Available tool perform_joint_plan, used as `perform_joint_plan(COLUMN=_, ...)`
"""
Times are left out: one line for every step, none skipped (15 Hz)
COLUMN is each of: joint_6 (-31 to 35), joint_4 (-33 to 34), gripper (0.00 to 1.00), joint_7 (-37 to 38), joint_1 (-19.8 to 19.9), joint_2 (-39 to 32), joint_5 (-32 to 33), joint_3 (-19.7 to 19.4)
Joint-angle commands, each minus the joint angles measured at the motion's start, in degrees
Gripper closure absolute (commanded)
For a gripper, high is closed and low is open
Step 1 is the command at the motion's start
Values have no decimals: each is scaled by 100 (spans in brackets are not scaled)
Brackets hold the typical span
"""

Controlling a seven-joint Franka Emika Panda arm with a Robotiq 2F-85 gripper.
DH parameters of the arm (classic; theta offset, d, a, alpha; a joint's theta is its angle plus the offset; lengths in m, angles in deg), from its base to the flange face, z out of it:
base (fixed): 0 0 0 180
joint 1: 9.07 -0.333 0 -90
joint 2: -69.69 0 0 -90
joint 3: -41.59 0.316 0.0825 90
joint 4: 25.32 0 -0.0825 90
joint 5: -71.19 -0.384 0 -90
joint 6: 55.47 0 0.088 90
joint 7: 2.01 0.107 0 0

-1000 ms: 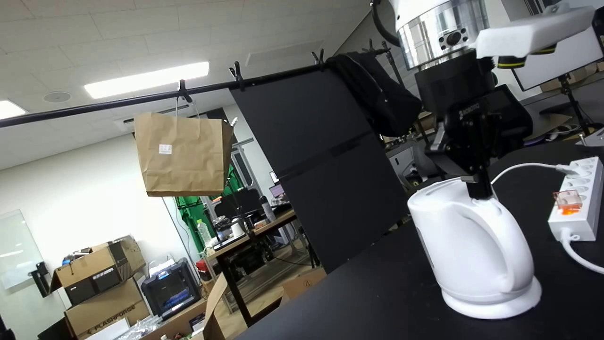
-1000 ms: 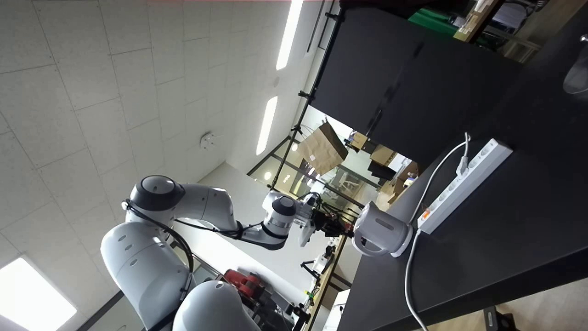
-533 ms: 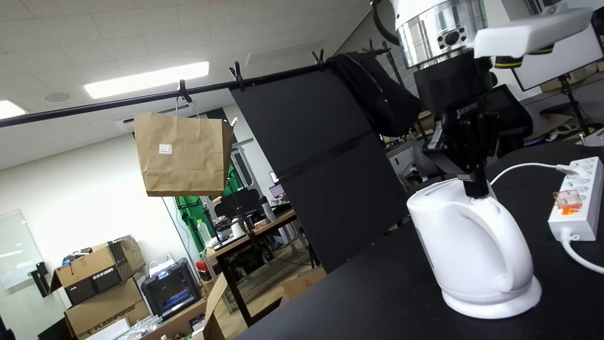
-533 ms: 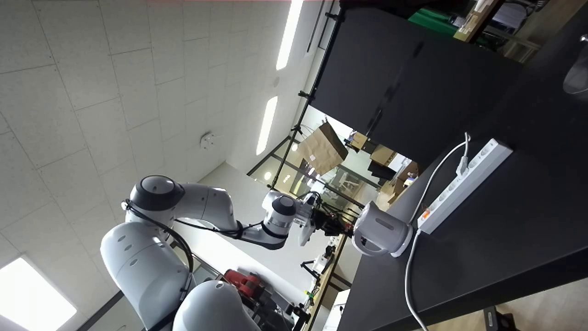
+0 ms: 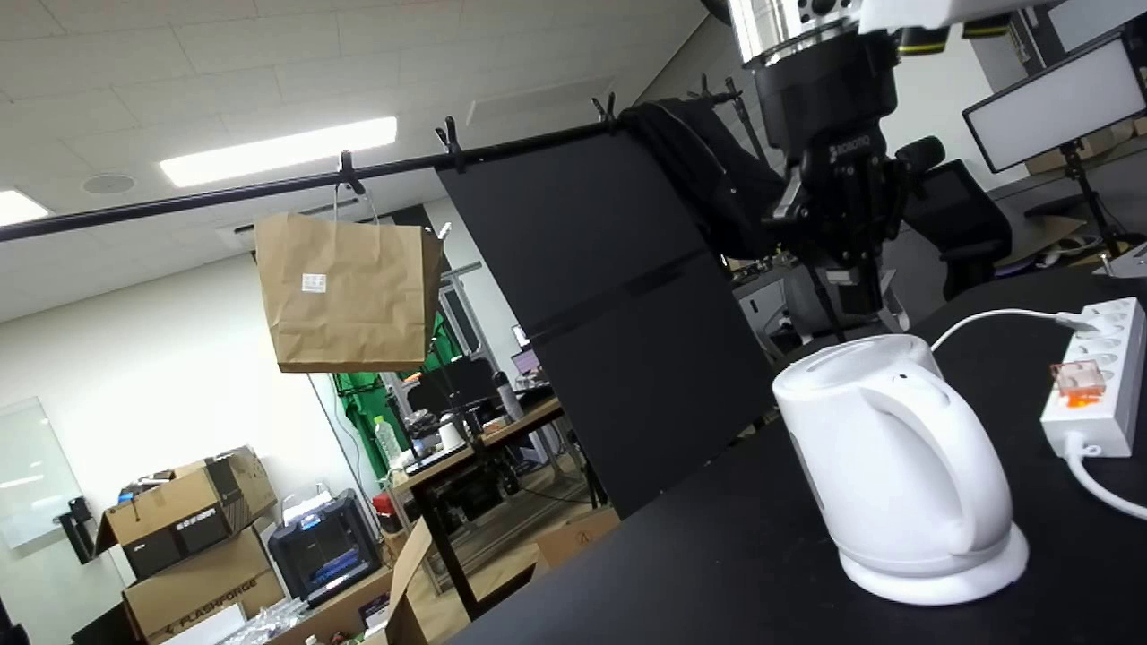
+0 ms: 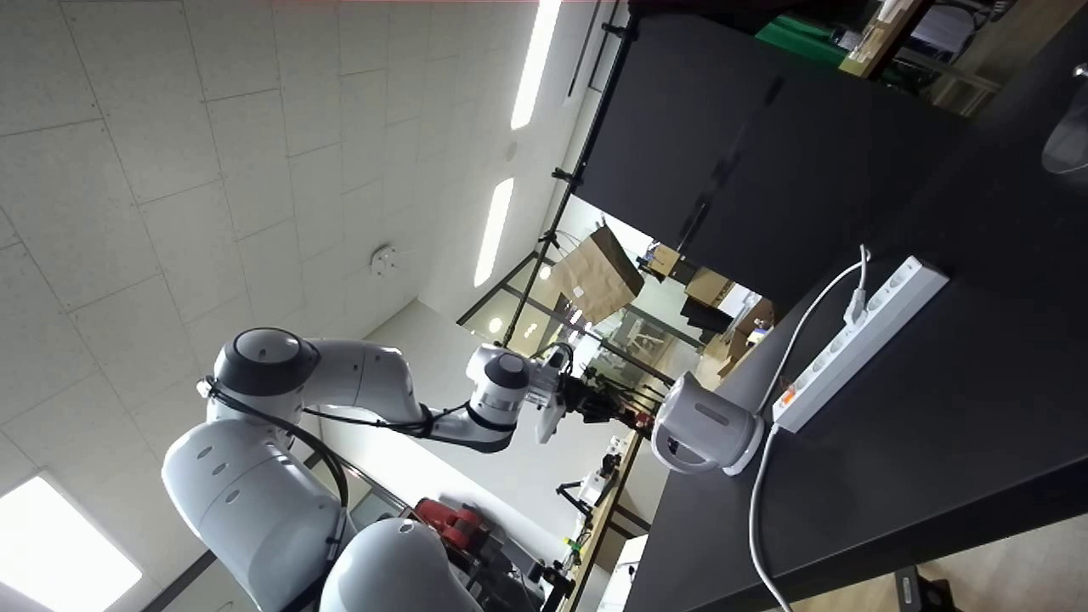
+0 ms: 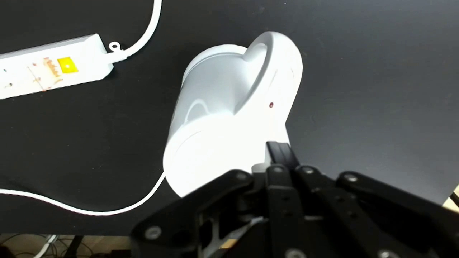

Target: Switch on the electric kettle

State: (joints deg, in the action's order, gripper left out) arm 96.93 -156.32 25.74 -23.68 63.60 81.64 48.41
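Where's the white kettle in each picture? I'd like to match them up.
An exterior view: the kettle, lower right.
An exterior view: the kettle, right of centre, below mid-height.
Wrist view: the kettle, around the middle, partly behind the black claw.
Shared landmark: the white power strip, right of the kettle in both exterior views; in the wrist view, the power strip is left of it.

Your inv.: kettle (image 5: 896,466), wht, dk-red dot (image 7: 271,105) on handle (image 7: 287,68); your gripper (image 7: 279,147), blk; pwr strip (image 5: 1107,381), wht w/ orange/yel patch (image 5: 1082,399); tabletop (image 5: 699,564), blk; paper bag (image 5: 354,313), brn w/ wht label (image 5: 314,283).
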Motion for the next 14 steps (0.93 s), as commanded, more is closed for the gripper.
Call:
perform_joint_plan(joint_6=-305, joint_4=-13, gripper=100, joint_7=208, joint_1=19, joint_2=262, joint_5=81, joint_3=43)
perform_joint_plan(joint_6=-378, joint_4=-15, gripper=100, joint_7=203, joint_1=30, joint_2=294, joint_5=95, joint_3=57)
perform_joint_plan(joint_6=-491, joint_4=-5, gripper=74, joint_7=206, joint_1=31, joint_2=321, joint_5=171, joint_3=67)
perform_joint_plan(joint_6=-588, joint_4=1, gripper=73, joint_7=247, joint_1=34, joint_2=341, joint_5=232, joint_3=76)
perform_joint_plan(joint_6=-678, joint_4=9, gripper=67, joint_7=224, joint_1=43, joint_2=355, joint_5=233, joint_3=93)
perform_joint_plan(joint_6=-752, joint_4=20, gripper=60, joint_7=203, joint_1=55, joint_2=362, joint_5=209, joint_3=103)
perform_joint_plan(joint_6=-825, joint_4=33, gripper=53, joint_7=196, joint_1=62, joint_2=366, joint_5=193, joint_3=112)
perform_joint_plan(joint_6=-903, joint_4=52, gripper=46, joint_7=194, joint_1=70, joint_2=375, joint_5=190, joint_3=116)
perform_joint_plan(joint_6=-961, joint_4=60, gripper=40, joint_7=207, joint_1=75, joint_2=393, joint_5=197, joint_3=118)
perform_joint_plan(joint_6=-1020, joint_4=64, gripper=33, joint_7=224, joint_1=79, joint_2=413, joint_5=205, joint_3=121)
perform_joint_plan(joint_6=-1066, joint_4=62, gripper=27, joint_7=220, joint_1=85, joint_2=438, joint_5=195, joint_3=126)
perform_joint_plan(joint_6=-1126, joint_4=65, gripper=20, joint_7=221, joint_1=92, joint_2=461, joint_5=196, joint_3=132)
perform_joint_plan(joint_6=-1164, joint_4=59, gripper=13, joint_7=227, joint_1=101, joint_2=496, joint_5=199, joint_3=137)
perform_joint_plan(joint_6=-1212, joint_4=58, gripper=7, joint_7=223, joint_1=114, joint_2=522, joint_5=189, joint_3=146)
